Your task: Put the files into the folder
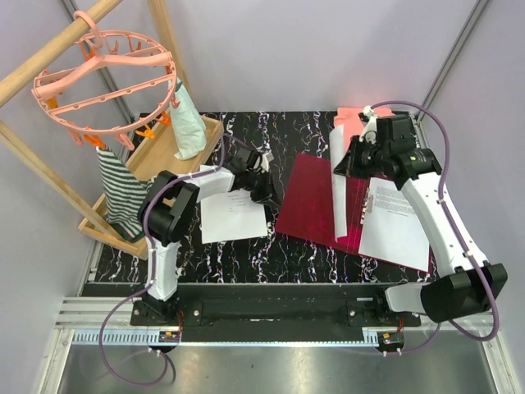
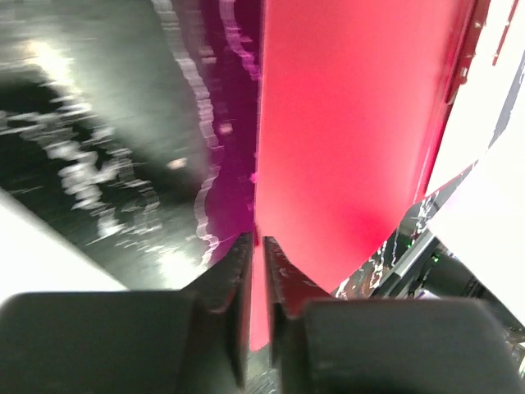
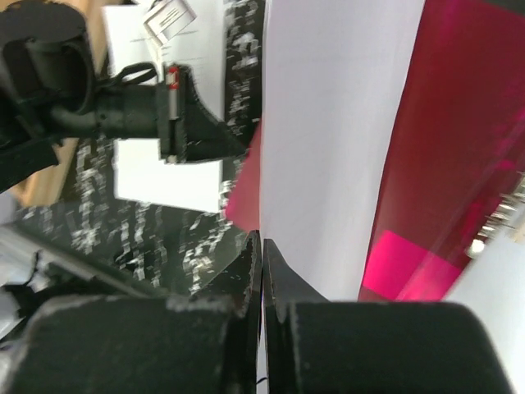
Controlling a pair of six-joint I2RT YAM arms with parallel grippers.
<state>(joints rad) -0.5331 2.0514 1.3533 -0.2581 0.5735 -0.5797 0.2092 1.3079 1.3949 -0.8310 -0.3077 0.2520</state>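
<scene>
Bent leftward, the right gripper (image 3: 261, 243) pinches a sheet (image 3: 328, 123); the left gripper (image 2: 256, 246) seemingly nips the folder (image 2: 344, 123) edge

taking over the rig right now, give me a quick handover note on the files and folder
Left gripper: shut on the left edge of the folder, which lies open on the table.
Right gripper: shut on a lifted sheet, held up over the middle of the folder.
Done: one printed sheet lies on the folder's right half.
Left: lay the lifted sheet in, then fetch the loose sheet lying on the table under the left arm.
</scene>
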